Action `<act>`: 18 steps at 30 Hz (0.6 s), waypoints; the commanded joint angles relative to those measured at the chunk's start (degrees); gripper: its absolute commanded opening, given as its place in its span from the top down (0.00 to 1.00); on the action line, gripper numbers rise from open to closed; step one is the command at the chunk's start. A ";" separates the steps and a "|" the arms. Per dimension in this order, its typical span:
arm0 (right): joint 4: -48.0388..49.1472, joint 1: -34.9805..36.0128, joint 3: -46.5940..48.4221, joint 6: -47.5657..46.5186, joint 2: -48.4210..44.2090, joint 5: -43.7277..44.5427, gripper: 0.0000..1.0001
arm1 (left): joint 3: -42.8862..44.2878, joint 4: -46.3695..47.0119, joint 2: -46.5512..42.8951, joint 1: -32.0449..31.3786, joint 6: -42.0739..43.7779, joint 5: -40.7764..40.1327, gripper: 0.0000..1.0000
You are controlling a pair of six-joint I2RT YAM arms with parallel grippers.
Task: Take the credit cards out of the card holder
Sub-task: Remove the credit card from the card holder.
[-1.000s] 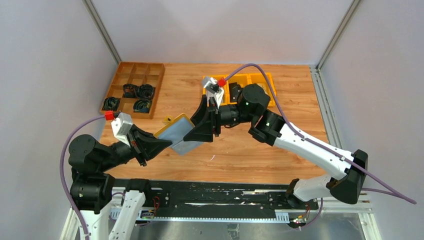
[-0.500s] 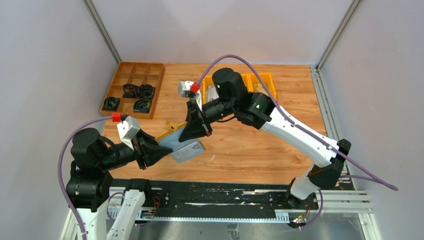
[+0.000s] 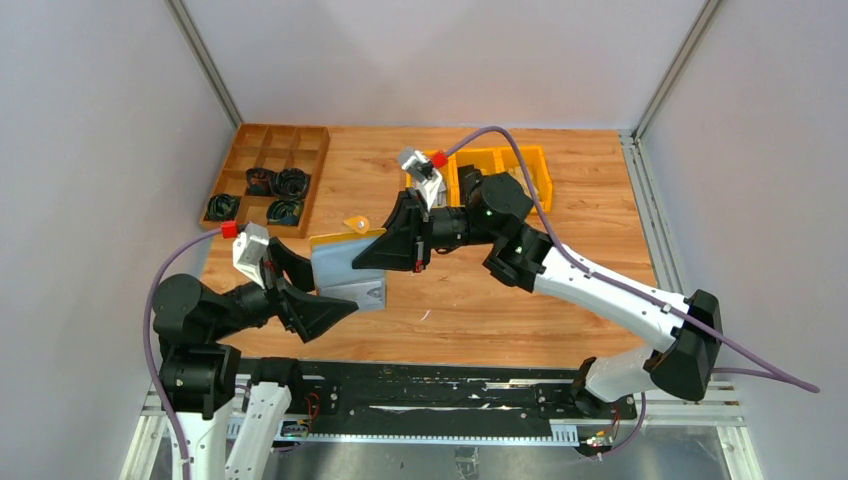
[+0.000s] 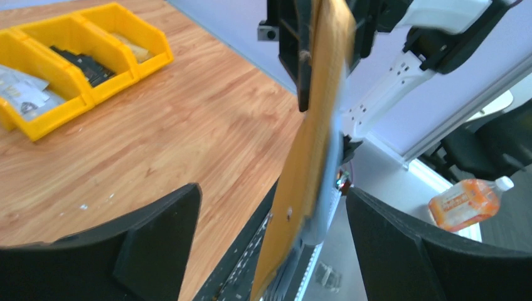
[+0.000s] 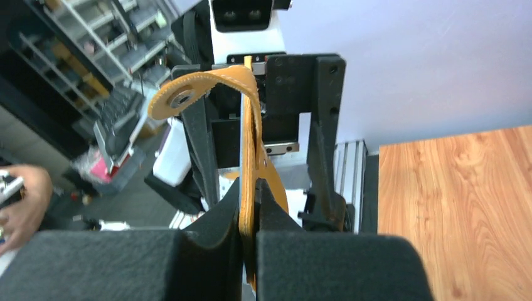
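2 end effectors, left point(image 4: 273, 191) newly opened, right point(image 5: 249, 204) clamping card holder point(image 3: 340, 263)

The card holder point(image 3: 335, 262) sits in the right tool point(image 3: 360, 262), left tool point(image 3: 325, 290) straddling it

Card holder point(image 3: 345, 262): mustard-yellow outside, grey-blue inside; snap tab point(image 5: 188, 94) same yellow, pale stitching along edge.
Right claw point(image 5: 250, 235), left claw point(image 4: 273, 190): matte black.
Right arm point(image 3: 610, 290): white, black joints.
Cable point(image 3: 520, 140): purple, red collar.
Worktop point(image 3: 480, 300): orange-brown wood grain.
3 bins point(image 3: 535, 152): bright yellow.
Divided tray point(image 3: 283, 127): brown, black coils point(image 3: 275, 183) inside.
Bottle point(image 4: 467, 200): orange, white cap.
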 commanded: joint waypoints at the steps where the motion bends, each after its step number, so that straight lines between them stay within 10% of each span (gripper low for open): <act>1: 25.20 -0.56 -7.39 13.83 -4.06 10.29 1.00 | -1.75 16.83 -0.25 0.00 -19.07 1.22 0.17; 5: 30.13 0.03 -12.55 15.22 -5.55 16.46 1.00 | -1.25 17.00 2.10 0.01 -22.23 1.79 0.38; 11: 30.83 1.32 -17.59 12.28 -6.95 22.02 0.95 | -0.31 9.22 2.55 0.01 -16.62 -2.34 0.97; 18: -3.44 -0.27 -4.28 -7.55 -4.09 9.03 0.56 | 6.30 -7.90 6.11 0.03 -1.10 -2.85 1.00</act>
